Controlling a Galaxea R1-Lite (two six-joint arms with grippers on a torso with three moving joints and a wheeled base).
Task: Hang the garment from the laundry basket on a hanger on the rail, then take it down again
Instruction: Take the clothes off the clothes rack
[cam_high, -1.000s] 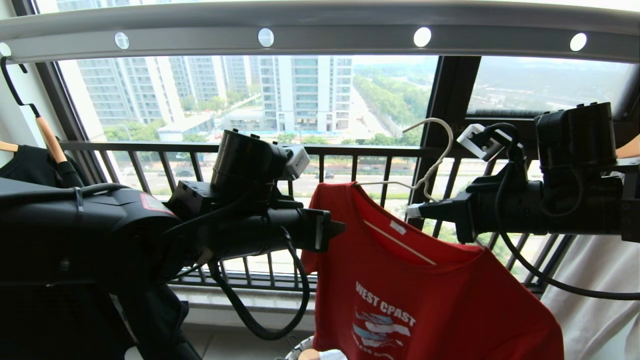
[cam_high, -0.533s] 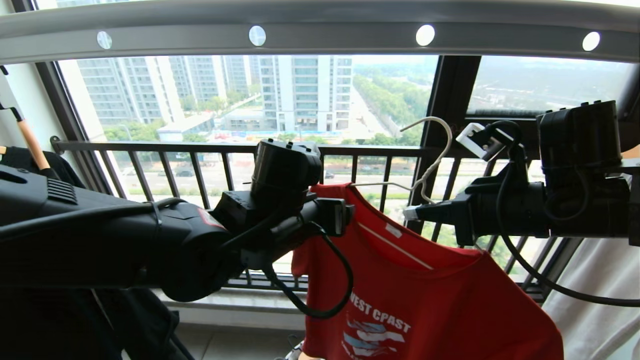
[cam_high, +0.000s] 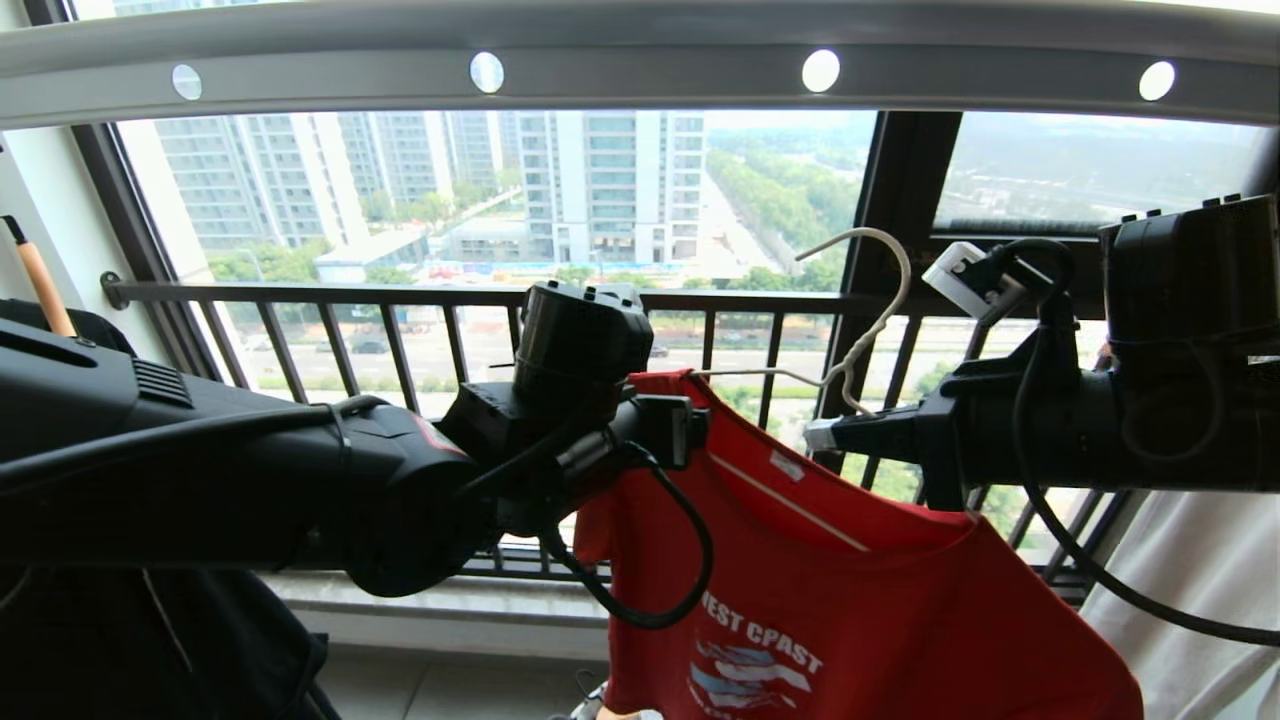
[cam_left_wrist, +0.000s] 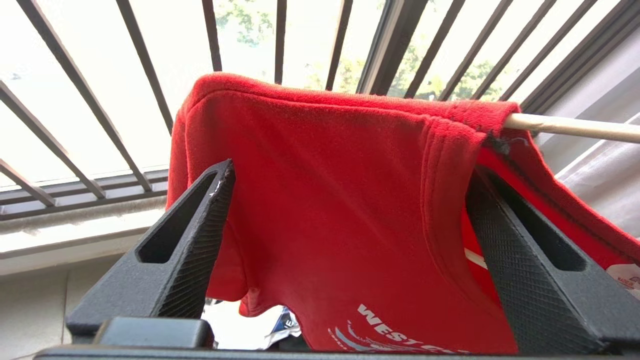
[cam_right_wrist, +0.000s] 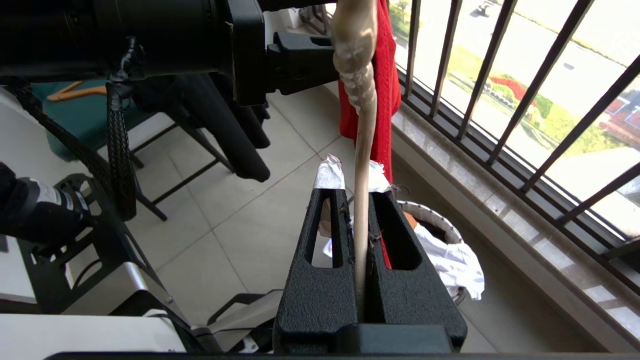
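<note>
Shirt (cam_high: 860, 600): red, white lettering on the front; draped over the hanger in mid-air, well below the rail and in front of the window bars (cam_high: 400, 350). One shoulder is pulled over the hanger's arm, the other side sags lower beneath the right arm.
Hanger (cam_high: 860, 330): cream wire, hook free in the air and touching nothing; its bare arm shows past the shirt's collar in the left wrist view (cam_left_wrist: 575, 127).
Right gripper (cam_right_wrist: 361, 220): jaws closed tight on the hanger's thin shaft just below the twisted neck, holding hanger and shirt up.
Left gripper (cam_left_wrist: 345, 215): at the shirt's shoulder, jaws spread wide with the red cloth hanging between them; one finger (cam_left_wrist: 200, 235) stands clear of the cloth, and the other sits at the collar fold, contact unclear.
Rail (cam_high: 640, 75): grey bar with round holes, across the top.
Basket (cam_right_wrist: 430, 217): on the floor by the window ledge, below the shirt, white clothes (cam_right_wrist: 450, 260) in it.
</note>
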